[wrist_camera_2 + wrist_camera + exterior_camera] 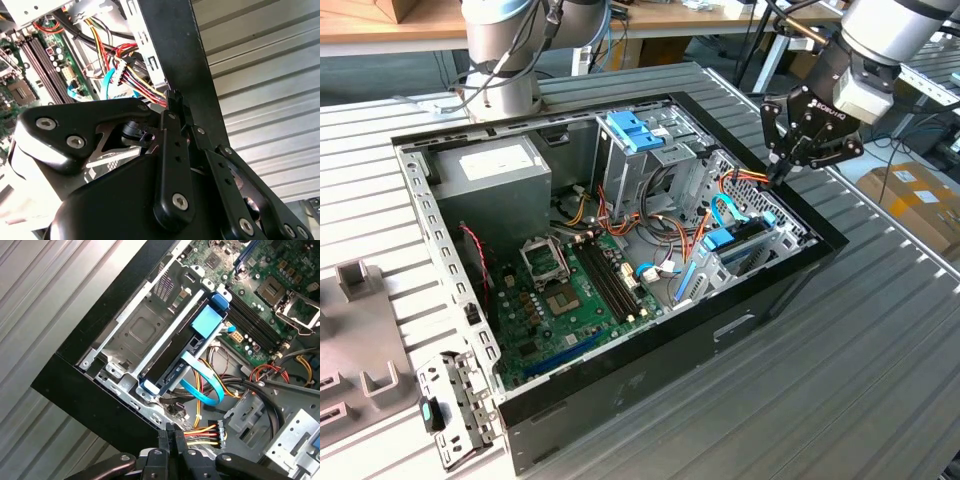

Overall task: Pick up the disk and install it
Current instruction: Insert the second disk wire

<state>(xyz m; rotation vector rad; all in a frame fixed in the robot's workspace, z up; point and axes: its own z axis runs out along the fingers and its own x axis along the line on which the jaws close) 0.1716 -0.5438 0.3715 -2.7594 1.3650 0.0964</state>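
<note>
Here, across the exterior view from its left, an open computer case (620,290) lies on the ribbed desk (880,350); the power-supply box (490,165) sits at the exterior view's left, the gripper (782,170) at its right, over the case's edge beside a wire bundle (202,434). The jaws are pinched together, holding the end of that bundle. The disk (187,347), dark with blue rails, apparently sits edge-up in its metal bay (145,335). Any push should be square along the rails, clear of the flat blue cable (202,385).
</note>
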